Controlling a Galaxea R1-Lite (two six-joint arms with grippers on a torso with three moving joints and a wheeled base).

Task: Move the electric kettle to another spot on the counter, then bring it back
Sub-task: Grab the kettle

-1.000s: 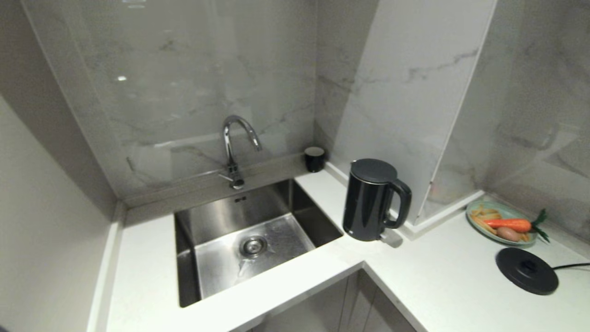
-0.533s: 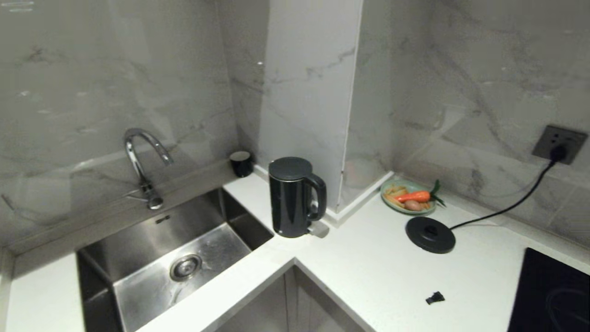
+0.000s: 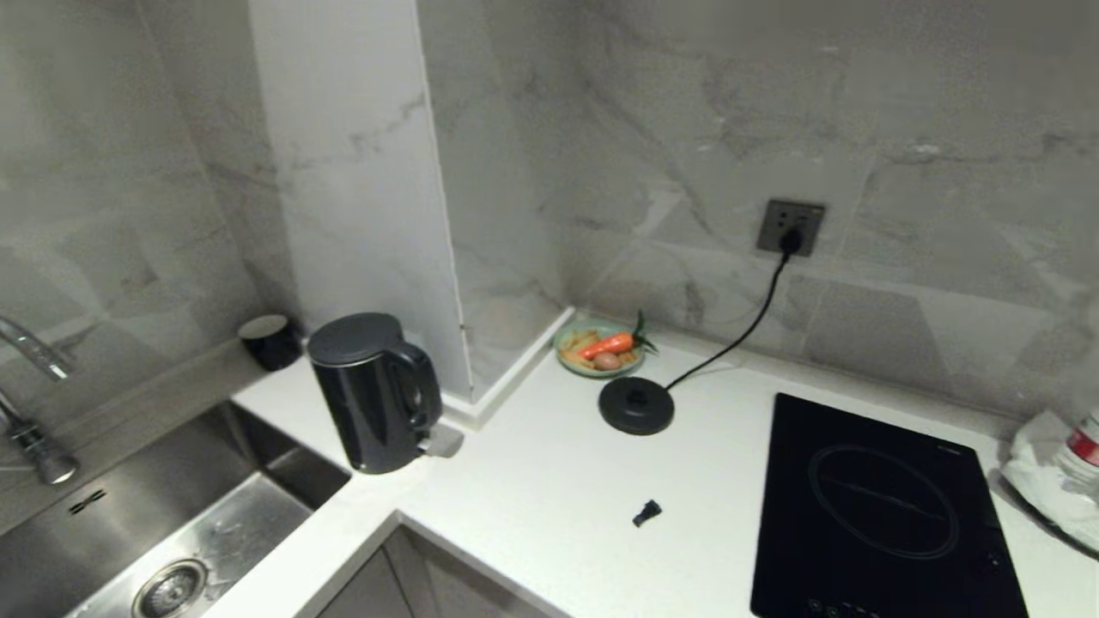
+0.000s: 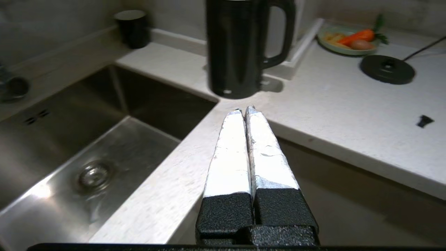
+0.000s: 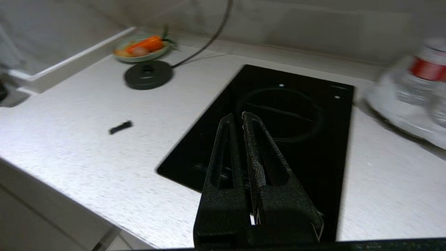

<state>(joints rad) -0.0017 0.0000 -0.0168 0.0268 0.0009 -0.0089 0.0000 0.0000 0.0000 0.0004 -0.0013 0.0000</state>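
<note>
Standing upright near the counter's (image 3: 549,506) inner corner, the electric kettle (image 4: 237,48) is faced nearest by the clenched, empty left gripper (image 4: 244,111), while the right gripper (image 5: 237,118), also clenched, is kept over the hob (image 5: 278,118).

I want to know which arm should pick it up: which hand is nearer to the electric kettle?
Left. The left hand, shut, points at the electric kettle from the counter edge. The right hand, shut, hangs over the hob, farther away.

Glossy black electric kettle (image 3: 371,399) upright on white speckled counter (image 3: 549,498) beside the sink corner, handle rightward.
</note>
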